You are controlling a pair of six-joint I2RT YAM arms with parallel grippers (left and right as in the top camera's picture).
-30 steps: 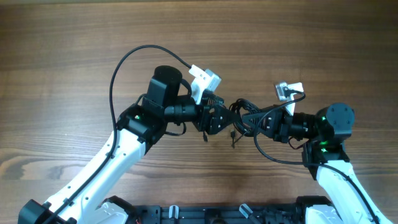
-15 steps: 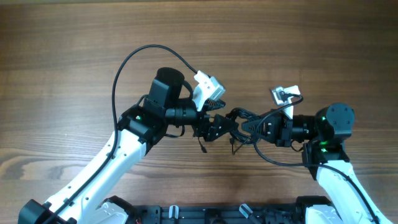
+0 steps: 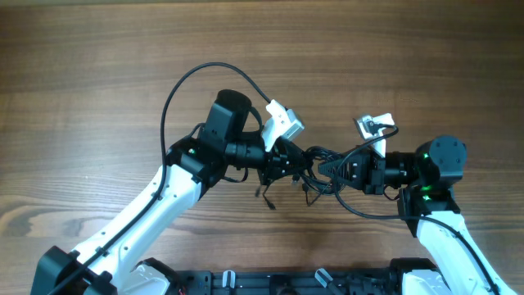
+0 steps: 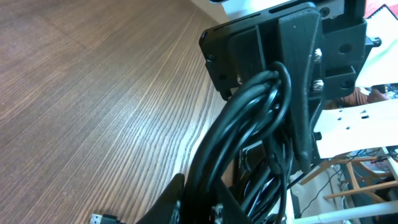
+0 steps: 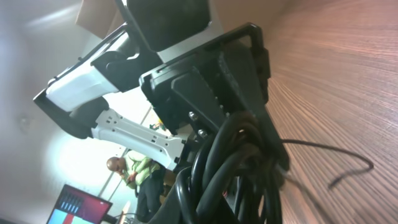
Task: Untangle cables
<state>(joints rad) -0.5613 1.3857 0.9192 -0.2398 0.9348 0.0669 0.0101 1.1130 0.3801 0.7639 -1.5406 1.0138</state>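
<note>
The cables [image 3: 316,164] form a black knot held above the table between both grippers. My left gripper [image 3: 291,159] is shut on the knot's left side. In the left wrist view the cord bundle [image 4: 249,118] runs from between my left gripper's [image 4: 203,198] jaws up to the other gripper. My right gripper [image 3: 339,168] is shut on the knot's right side, and its wrist view shows looped cables [image 5: 230,162] at the bottom middle. Two loose ends [image 3: 267,197] hang below the knot. A small plug [image 4: 99,218] lies near the wood.
The brown wooden table [image 3: 98,57] lies under both arms. A thicker black robot cable [image 3: 176,90] arcs over the left arm. One cord loop [image 3: 360,211] sags below the right gripper. A dark rail [image 3: 270,283] runs along the front edge.
My left gripper has moved right, up against the knot, and shut on it. The knot has bunched tighter between the grippers. The right arm has barely moved.
</note>
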